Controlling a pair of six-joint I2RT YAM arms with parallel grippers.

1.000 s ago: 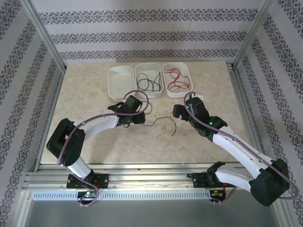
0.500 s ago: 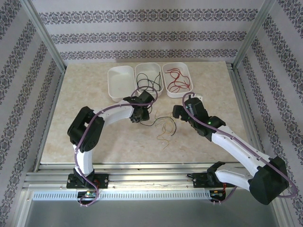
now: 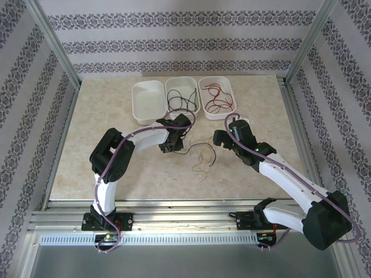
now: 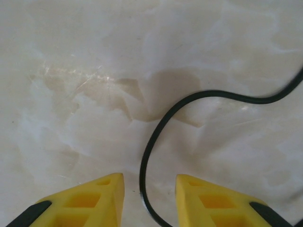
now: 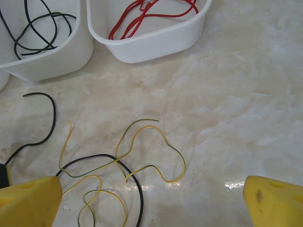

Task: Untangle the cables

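Observation:
Loose cables lie tangled mid-table: yellowish-green cables [image 3: 203, 157] [image 5: 150, 126] looped over a black cable [image 3: 190, 147] [image 5: 102, 154]. My left gripper [image 3: 170, 145] [image 4: 149, 189] is low over the table at the tangle's left end. Its yellow fingers [image 4: 102, 194] stand on either side of the black cable [image 4: 161, 127] with a narrow gap, not touching it. My right gripper [image 3: 223, 140] [image 5: 151, 194] hangs wide open above the right side of the tangle, holding nothing.
Three white trays stand at the back: an empty one [image 3: 142, 107], one [image 3: 196, 110] [image 5: 61, 59] with black cables [image 5: 42, 28], and one [image 3: 231, 87] [image 5: 156, 45] with red cables [image 5: 142, 14]. Bare marble table lies right of the tangle.
My left arm has swung right and forward, bringing its gripper down over a bend in the black cable, and its jaws have narrowed. The right arm has barely moved.

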